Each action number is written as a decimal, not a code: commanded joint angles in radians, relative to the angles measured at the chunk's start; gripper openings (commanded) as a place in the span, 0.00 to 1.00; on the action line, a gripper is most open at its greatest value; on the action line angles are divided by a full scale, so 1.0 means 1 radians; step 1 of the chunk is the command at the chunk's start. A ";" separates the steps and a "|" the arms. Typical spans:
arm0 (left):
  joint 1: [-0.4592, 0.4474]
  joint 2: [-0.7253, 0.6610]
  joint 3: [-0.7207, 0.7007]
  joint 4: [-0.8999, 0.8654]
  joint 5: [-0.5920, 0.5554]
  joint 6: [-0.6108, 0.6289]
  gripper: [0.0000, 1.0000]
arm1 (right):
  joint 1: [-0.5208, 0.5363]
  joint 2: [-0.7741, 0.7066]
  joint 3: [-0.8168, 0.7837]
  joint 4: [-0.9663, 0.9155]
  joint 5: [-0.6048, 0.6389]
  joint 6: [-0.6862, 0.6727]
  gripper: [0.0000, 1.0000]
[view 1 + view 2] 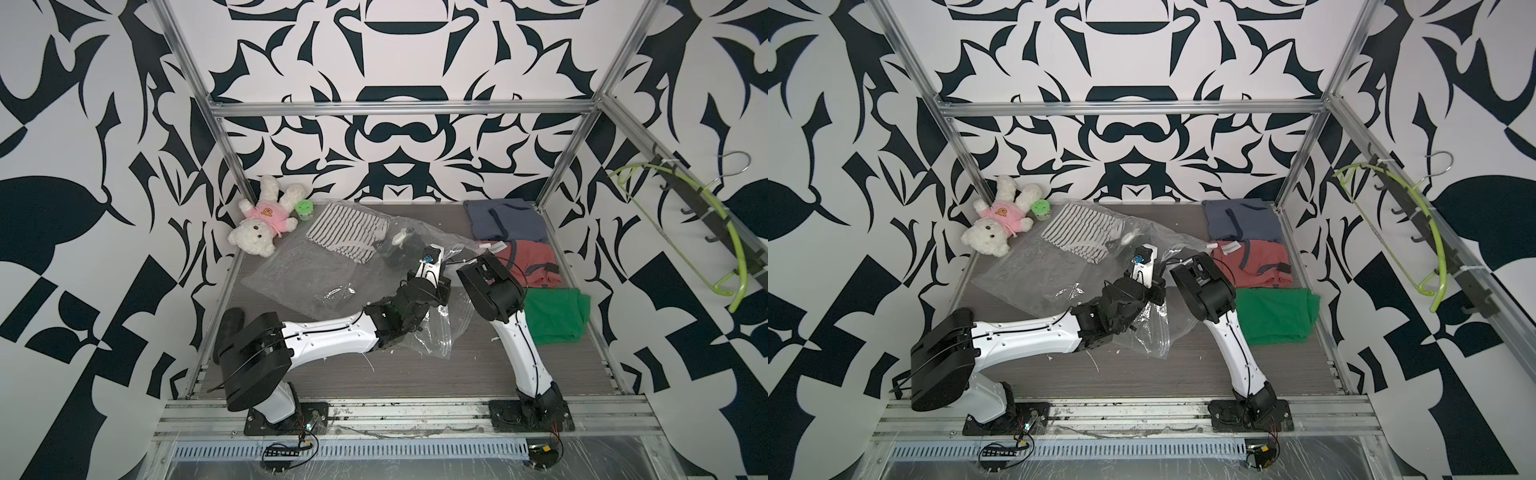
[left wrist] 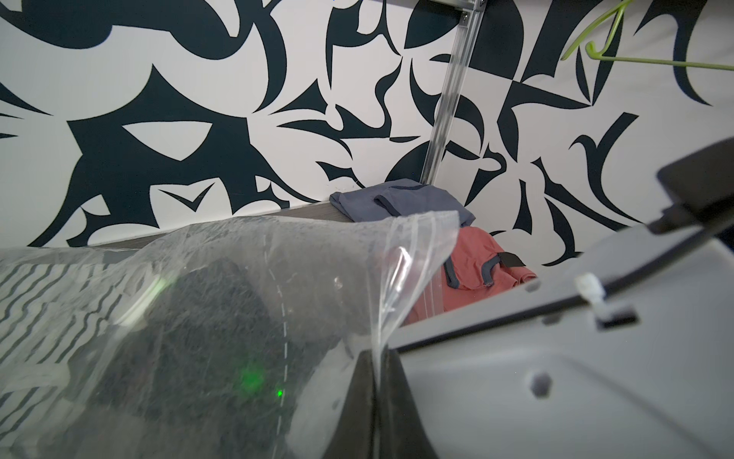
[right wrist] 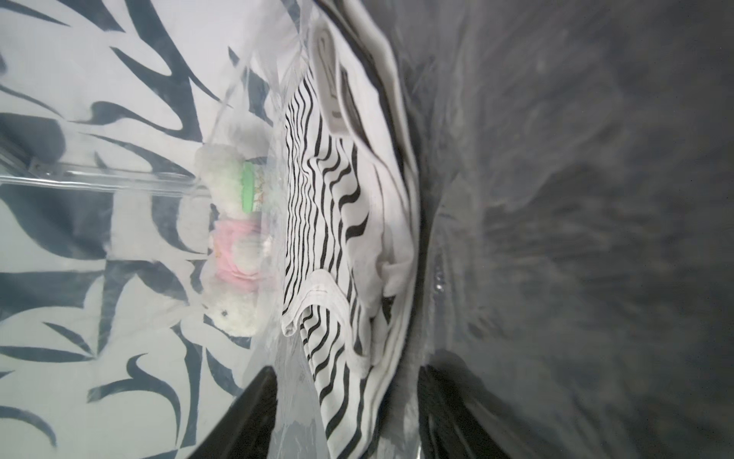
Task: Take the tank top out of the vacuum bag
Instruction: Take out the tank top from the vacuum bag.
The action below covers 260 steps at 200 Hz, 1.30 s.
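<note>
Clear plastic vacuum bag [image 1: 291, 278] pinched at its zip edge by the closed left gripper [image 2: 373, 381], right gripper [image 3: 347, 371] spread open inside, striped tank top [image 3: 317, 198] between its jaws, bag lying just beside the teddy bear [image 1: 262, 224], long axis slanting away from it, mouth at the far end.

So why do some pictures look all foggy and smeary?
Right wrist view: the clear crinkly plastic vacuum bag is near the lens, so the white teddy bear in pink looks hazy, and the dark side is blurred. Left wrist view: the bag's film looks milky. In both top views: sharp, small bag glints.
</note>
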 commanded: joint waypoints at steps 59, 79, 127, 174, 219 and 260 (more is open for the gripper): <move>-0.027 -0.018 0.009 0.067 0.097 0.025 0.00 | 0.051 0.018 -0.014 -0.186 0.069 -0.066 0.59; -0.032 -0.014 0.014 0.067 0.115 0.034 0.00 | 0.065 -0.034 -0.046 -0.241 0.147 -0.136 0.59; -0.053 -0.017 0.021 0.094 0.171 0.067 0.00 | 0.072 -0.074 -0.011 -0.437 0.170 -0.153 0.61; -0.063 -0.017 0.020 0.102 0.178 0.080 0.00 | 0.077 -0.053 0.026 -0.462 0.169 -0.148 0.61; -0.064 -0.018 0.021 0.099 0.188 0.084 0.00 | 0.080 0.013 0.072 -0.373 0.116 -0.128 0.57; -0.065 -0.014 0.008 0.113 0.188 0.072 0.00 | 0.078 0.041 0.075 -0.216 0.048 -0.128 0.55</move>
